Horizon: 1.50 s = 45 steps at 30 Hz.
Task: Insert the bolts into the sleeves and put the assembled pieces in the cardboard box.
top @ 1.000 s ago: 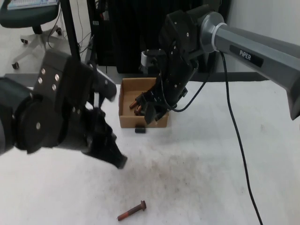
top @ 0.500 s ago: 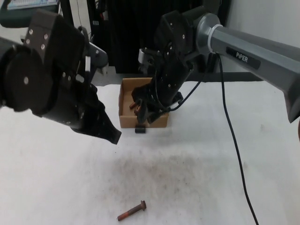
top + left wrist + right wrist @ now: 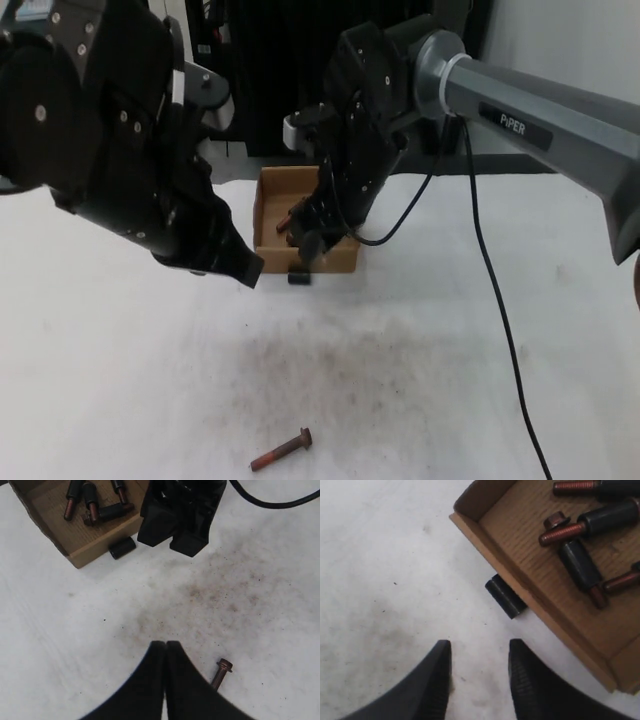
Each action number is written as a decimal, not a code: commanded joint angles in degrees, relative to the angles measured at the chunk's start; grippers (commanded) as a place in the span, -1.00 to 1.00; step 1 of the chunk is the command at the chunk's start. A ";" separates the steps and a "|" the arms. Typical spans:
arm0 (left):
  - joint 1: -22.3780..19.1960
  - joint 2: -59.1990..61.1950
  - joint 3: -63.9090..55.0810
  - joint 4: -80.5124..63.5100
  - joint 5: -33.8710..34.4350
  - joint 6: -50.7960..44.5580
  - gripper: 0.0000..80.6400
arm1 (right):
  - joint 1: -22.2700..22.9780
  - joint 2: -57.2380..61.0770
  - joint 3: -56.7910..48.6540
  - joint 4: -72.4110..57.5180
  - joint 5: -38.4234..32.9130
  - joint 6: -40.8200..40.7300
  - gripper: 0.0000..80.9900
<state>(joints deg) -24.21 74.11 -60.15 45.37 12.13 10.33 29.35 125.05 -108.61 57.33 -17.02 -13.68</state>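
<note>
Over the bench [image 3: 420, 380]: 1 bolt [image 3: 281, 451], 1 sleeve [image 3: 506, 598] loose.
My left gripper [image 3: 165, 645] is pinched closed, empty; my right gripper [image 3: 477, 650] spread, empty. In the high view the bolt lies 6 o'clock of my left, axis 8-to-2; the sleeve, beside the cardboard box [image 3: 515, 535], is nearer my right.

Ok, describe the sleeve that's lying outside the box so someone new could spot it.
Find the cardboard box at the far middle of the white bench. Just outside its near wall, on the bench, lies a short black sleeve. The other sleeves lie inside the box with reddish bolts through them; this one lies outside, with none.
</note>
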 commanded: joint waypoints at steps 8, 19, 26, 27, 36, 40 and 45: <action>0.32 -0.05 -0.70 -0.03 0.62 -0.50 -1.00 | 0.31 1.08 -0.27 -4.28 0.82 -3.48 -0.10; 0.29 -0.05 -0.70 0.27 2.46 -2.84 -1.00 | 2.88 3.09 -0.27 -1.30 2.15 -0.82 -0.10; 1.13 -0.05 -0.70 0.23 5.48 -4.84 -1.00 | 3.10 4.92 -0.27 -5.29 2.16 19.38 -0.08; 1.27 -0.05 -0.70 0.23 6.44 -4.84 -1.00 | 3.06 5.09 -0.27 -5.61 2.16 20.17 -0.06; 1.39 -0.05 -0.70 0.23 7.75 -4.84 -1.00 | 2.80 5.20 -0.40 -6.10 4.57 23.19 0.24; 1.39 -0.05 -0.70 0.23 7.74 -5.78 -1.00 | 2.75 5.20 -0.40 -6.10 7.60 23.17 0.24; 1.39 -0.05 -0.70 0.23 7.74 -6.08 -1.00 | 2.60 5.20 -0.40 -7.45 10.07 23.17 0.36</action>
<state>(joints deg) -23.01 74.11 -60.13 45.44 19.38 4.71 32.46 130.66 -108.61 51.02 -8.10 9.45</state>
